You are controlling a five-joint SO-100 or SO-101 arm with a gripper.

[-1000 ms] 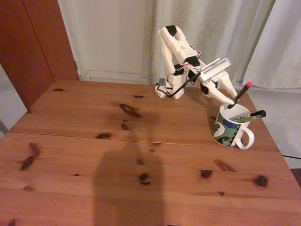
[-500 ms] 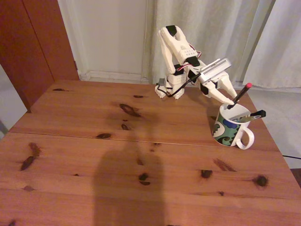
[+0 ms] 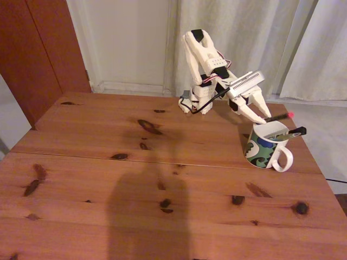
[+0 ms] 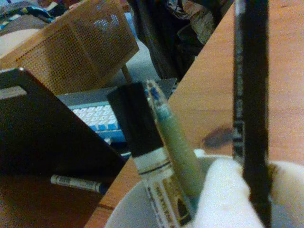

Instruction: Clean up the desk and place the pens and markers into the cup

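Observation:
On the desk [image 3: 162, 179] the cup [image 3: 264, 147] stands at the back right, its handle toward the front right. The white marker with the black cap [image 3: 293, 131] and the teal-green pen [image 4: 173, 137] lean inside it, poking out over the rim. My gripper [image 3: 264, 118] hovers just above the cup's far rim, shut on the thin black pen [image 3: 277, 116], which lies almost level with its red tip pointing right. In the wrist view the black pen [image 4: 251, 95] runs between my white fingertips [image 4: 223, 194] over the cup's white rim [image 4: 137, 206], beside the marker [image 4: 137, 128].
The arm's base [image 3: 194, 100] sits at the desk's back edge before pale curtains. The desk's right edge is close to the cup. Beyond that edge, the wrist view shows a keyboard [image 4: 95, 116], a wicker piece [image 4: 71, 52] and a loose white pen [image 4: 76, 183].
The black pen has tipped from steeply upright to nearly level, its red tip dropping to the right. The gripper sank slightly. The cup and the pens inside stayed put.

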